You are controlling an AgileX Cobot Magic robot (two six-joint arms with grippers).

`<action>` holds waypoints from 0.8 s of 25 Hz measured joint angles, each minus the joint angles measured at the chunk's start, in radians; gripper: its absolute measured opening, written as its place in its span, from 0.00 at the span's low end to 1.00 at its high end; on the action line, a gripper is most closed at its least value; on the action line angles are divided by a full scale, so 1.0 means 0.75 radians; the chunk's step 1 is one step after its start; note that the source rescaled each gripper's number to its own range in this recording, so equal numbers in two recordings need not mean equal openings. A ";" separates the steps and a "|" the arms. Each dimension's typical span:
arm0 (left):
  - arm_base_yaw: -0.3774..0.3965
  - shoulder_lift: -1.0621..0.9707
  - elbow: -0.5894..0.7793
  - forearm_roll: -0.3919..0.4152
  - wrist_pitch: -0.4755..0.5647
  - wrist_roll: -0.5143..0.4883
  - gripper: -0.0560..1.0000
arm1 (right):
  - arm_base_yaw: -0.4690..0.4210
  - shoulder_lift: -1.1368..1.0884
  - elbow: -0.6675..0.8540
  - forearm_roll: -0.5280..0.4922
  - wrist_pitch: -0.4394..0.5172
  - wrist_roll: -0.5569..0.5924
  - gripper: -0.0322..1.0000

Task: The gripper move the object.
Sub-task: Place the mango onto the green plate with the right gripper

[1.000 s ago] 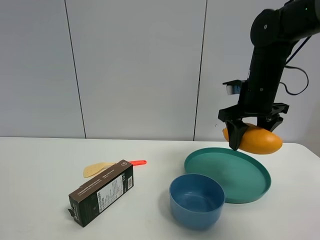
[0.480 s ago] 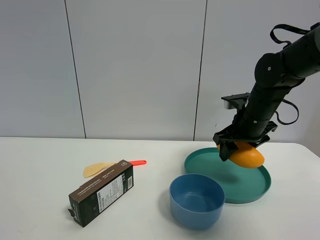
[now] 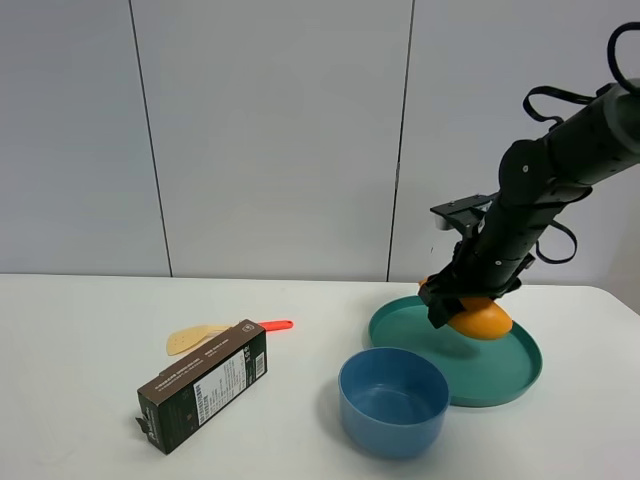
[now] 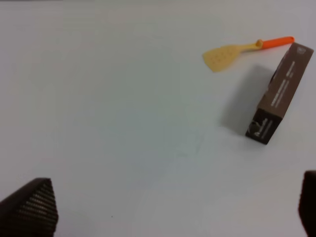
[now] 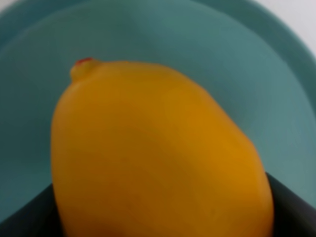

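The yellow-orange mango-like fruit (image 3: 482,319) is held in my right gripper (image 3: 452,303), which is shut on it just above the teal plate (image 3: 500,378) at the right. In the right wrist view the fruit (image 5: 158,153) fills the frame with the teal plate (image 5: 247,59) close beneath it and a black fingertip (image 5: 291,207) at each side. My left gripper is out of the exterior view; in the left wrist view its two black fingertips (image 4: 29,207) stand wide apart with nothing between them, above bare white table.
A blue bowl (image 3: 393,400) stands in front of the plate. A dark rectangular carton (image 3: 203,385) lies at the left, also in the left wrist view (image 4: 279,94). A tan spatula with orange handle (image 3: 215,334) lies behind it, also in the left wrist view (image 4: 237,52).
My right arm has come down and slightly left with the fruit, from well above the plate to just over its surface. The other things have not moved.
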 joint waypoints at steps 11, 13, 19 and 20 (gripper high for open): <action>0.000 0.000 0.000 0.000 0.000 0.000 1.00 | 0.000 0.082 0.000 0.001 -0.032 0.000 0.03; 0.000 0.000 0.000 0.000 0.000 0.000 1.00 | 0.000 0.082 0.000 0.001 -0.032 0.000 0.03; 0.000 0.000 0.000 0.000 0.000 0.000 1.00 | 0.000 0.082 0.000 0.005 -0.069 0.026 0.71; 0.000 0.000 0.000 0.000 0.000 0.000 1.00 | 0.000 0.082 0.000 0.016 -0.073 0.030 0.80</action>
